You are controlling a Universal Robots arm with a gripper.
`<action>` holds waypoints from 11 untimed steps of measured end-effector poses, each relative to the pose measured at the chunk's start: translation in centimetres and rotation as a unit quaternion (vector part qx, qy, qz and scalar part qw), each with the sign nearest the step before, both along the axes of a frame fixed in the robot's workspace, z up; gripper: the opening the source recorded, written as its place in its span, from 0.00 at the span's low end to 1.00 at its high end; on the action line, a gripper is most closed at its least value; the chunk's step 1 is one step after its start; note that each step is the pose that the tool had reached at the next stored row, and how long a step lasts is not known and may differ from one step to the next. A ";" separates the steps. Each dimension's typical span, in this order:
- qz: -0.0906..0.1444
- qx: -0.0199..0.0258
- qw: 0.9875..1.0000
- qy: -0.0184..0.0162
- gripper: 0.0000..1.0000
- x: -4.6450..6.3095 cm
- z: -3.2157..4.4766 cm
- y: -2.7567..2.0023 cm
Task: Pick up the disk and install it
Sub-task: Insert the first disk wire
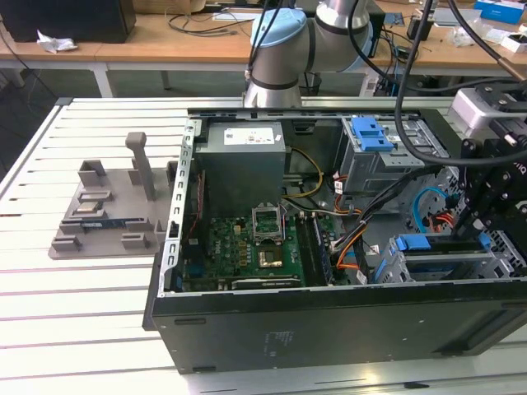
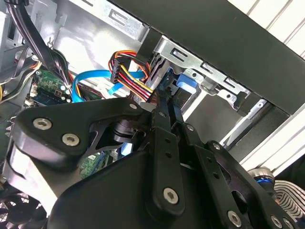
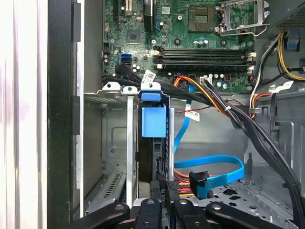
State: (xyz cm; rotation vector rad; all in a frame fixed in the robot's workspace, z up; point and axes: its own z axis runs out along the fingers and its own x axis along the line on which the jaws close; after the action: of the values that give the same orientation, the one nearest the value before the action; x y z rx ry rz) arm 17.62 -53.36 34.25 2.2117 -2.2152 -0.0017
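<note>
A big black computer case (image 1: 329, 329) lies open on a white table (image 1: 82, 313) made of long strips. Inside it, near the middle of the exterior view, is a green board (image 1: 247, 247) with lots of little parts.

The disk (image 1: 428, 245) is at the lower right of the exterior view. It stands on its thin edge inside a grey metal cage (image 1: 395, 270), close to the near wall of the case. In the first wrist view the disk (image 3: 153, 121) shows a blue plastic tab and sits between two grey metal rails.

The black gripper (image 1: 471, 230) hangs right over that cage at the right edge of the exterior view. In the second wrist view the gripper (image 2: 167, 102) has its two fingers (image 2: 159, 112) pulled in close together, with the tips at the end of the disk. I cannot tell if they are squeezing it.

A flat blue cable (image 3: 214, 167) curls beside the cage. A bunch of red, yellow and black wires (image 2: 128, 71) runs near the gripper.

At the left of the exterior view a grey tray (image 1: 99, 214) rests on the table, right beside the case. The robot arm (image 1: 280, 41) stands at the top middle.
</note>
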 end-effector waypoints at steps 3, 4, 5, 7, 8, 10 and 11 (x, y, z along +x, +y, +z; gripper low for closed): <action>0.000 0.002 1.000 0.000 0.17 0.0 -0.27 -0.01; 0.000 0.002 1.000 0.001 0.17 0.0 -0.35 -0.01; 0.000 0.002 1.000 0.001 0.17 0.0 -0.50 -0.02; 0.000 0.002 1.000 0.002 0.17 0.0 -0.80 -0.01; 0.000 0.002 1.000 0.002 0.17 0.0 -0.84 -0.02; 0.000 0.002 1.000 0.002 0.17 0.0 -0.86 -0.01; 0.000 0.002 1.000 0.002 0.17 0.0 -0.86 -0.01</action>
State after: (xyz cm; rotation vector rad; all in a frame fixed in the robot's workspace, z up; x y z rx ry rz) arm 17.62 -53.38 33.39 2.2120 -2.2153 -0.0114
